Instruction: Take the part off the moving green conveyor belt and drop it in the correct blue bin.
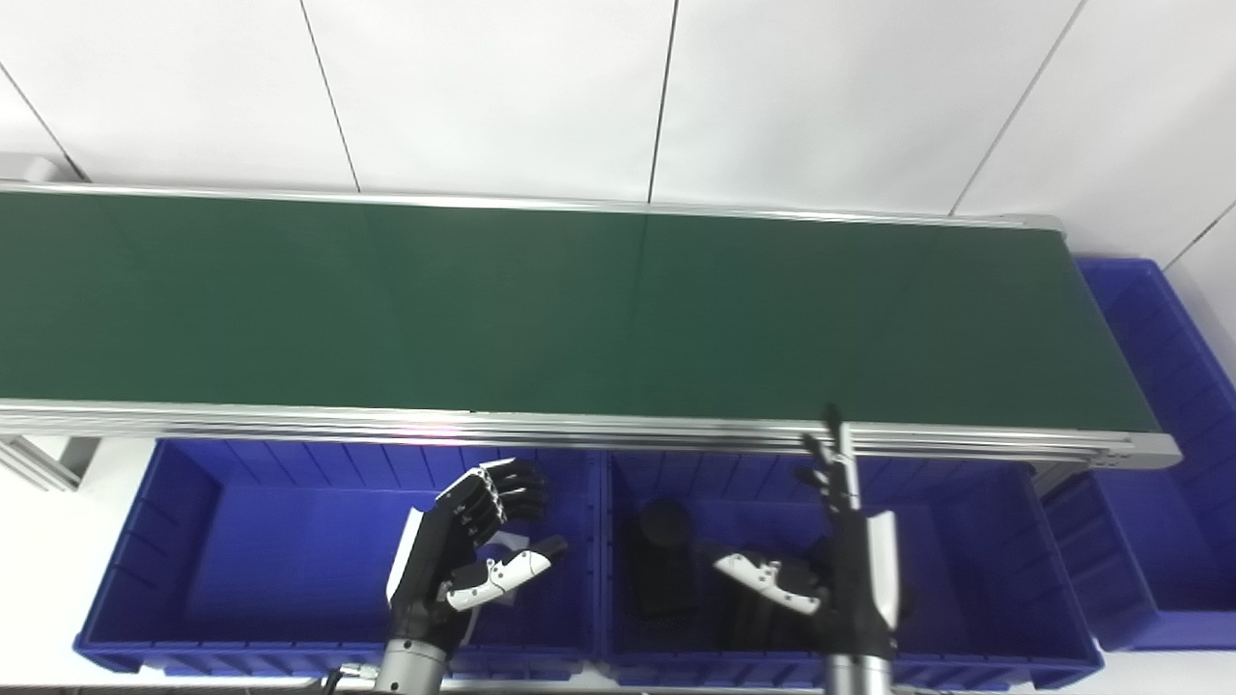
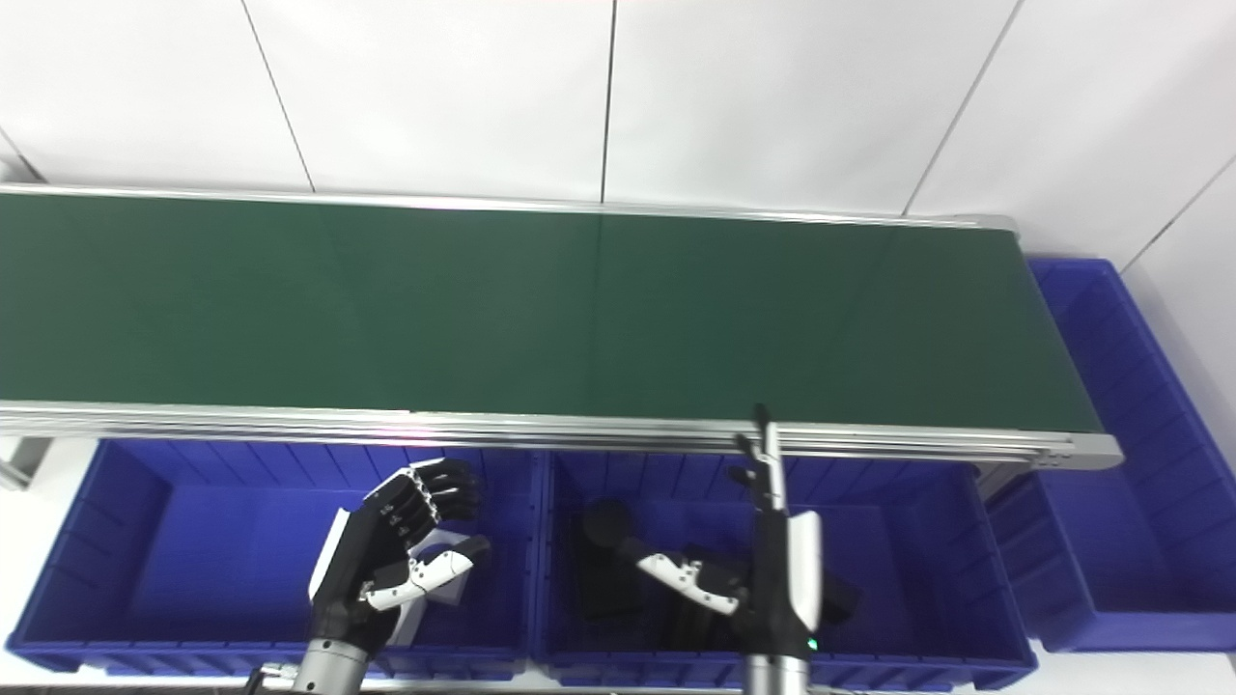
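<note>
**On the belt, nothing left to pick**

Along the green conveyor belt (image 1: 579, 309) I saw no part at all; its whole visible run was bare from the left edge to the right end. What I took for parts lay nearer me: dark pieces (image 1: 666, 565) sat on the floor of the middle blue bin (image 1: 966, 521), just below the belt's near rail. I judged at least one drop was done, though I could not tell from these views how many pieces lay there.

My right hand (image 1: 840, 569) hung over that bin, fingers straight and spread, thumb out to the left, holding nothing. My left hand (image 1: 463, 550) hovered over the left blue bin (image 1: 241, 541), fingers curled loosely with the thumb apart, also carrying nothing. Something pale lay under it, too hidden to name.

A third bin (image 1: 1168, 463) stood past the belt's right end. What remained, I judged, was waiting for another part.
</note>
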Robot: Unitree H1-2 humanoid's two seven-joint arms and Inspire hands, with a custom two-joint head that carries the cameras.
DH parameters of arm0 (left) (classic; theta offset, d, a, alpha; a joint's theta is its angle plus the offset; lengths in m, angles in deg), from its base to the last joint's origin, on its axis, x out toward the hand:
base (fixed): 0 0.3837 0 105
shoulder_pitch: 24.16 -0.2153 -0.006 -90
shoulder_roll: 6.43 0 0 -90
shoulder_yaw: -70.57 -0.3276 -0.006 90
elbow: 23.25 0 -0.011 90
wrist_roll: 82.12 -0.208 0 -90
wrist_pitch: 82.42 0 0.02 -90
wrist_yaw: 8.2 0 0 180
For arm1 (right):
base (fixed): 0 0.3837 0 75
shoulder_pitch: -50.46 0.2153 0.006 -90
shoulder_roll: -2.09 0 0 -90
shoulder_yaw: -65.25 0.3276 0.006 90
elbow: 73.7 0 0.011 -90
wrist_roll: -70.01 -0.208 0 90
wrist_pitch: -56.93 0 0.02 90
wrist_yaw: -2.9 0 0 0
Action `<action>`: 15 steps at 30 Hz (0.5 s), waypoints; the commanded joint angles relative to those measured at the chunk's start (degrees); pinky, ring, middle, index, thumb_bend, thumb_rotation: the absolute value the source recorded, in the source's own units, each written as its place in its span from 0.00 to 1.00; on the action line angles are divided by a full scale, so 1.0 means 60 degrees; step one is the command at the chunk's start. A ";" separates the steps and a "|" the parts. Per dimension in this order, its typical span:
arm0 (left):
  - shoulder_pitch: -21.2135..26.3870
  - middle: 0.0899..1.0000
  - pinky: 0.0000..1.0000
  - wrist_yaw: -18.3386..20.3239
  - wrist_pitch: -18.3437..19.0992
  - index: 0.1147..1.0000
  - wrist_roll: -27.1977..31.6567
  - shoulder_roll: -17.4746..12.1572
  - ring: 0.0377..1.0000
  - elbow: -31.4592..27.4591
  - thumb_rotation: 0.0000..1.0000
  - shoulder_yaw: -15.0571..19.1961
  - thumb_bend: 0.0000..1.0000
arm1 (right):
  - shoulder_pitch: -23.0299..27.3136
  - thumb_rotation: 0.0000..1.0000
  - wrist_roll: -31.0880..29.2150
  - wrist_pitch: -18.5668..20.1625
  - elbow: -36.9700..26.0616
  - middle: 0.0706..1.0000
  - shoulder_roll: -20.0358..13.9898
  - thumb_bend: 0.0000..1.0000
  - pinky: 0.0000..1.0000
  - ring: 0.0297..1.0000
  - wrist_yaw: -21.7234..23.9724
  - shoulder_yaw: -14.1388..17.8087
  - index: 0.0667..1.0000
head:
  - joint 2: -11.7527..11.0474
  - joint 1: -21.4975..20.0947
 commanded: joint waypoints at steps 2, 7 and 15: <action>0.0173 0.61 0.60 0.0055 -0.0467 0.60 -0.0071 0.0154 0.59 -0.0033 0.00 -0.0043 0.59 | 0.0188 0.13 0.0012 -0.0521 0.0040 0.90 -0.0091 0.68 0.72 0.84 -0.0304 -0.0249 0.96 | -0.0076 0.0053; 0.0290 0.62 0.63 -0.0012 -0.0524 0.60 -0.0201 0.0195 0.62 0.0317 0.00 0.0007 0.61 | 0.0563 0.07 -0.0457 -0.0522 0.0483 0.87 -0.0352 0.67 0.71 0.82 -0.0662 -0.0859 0.92 | -0.0506 0.0164; 0.0427 0.62 0.60 -0.0080 -0.0613 0.61 -0.0372 0.0293 0.61 0.0509 0.00 0.0143 0.62 | 0.0715 0.10 -0.0759 -0.0521 0.0777 0.83 -0.0487 0.69 0.68 0.78 -0.0763 -0.1184 0.87 | -0.0659 0.0171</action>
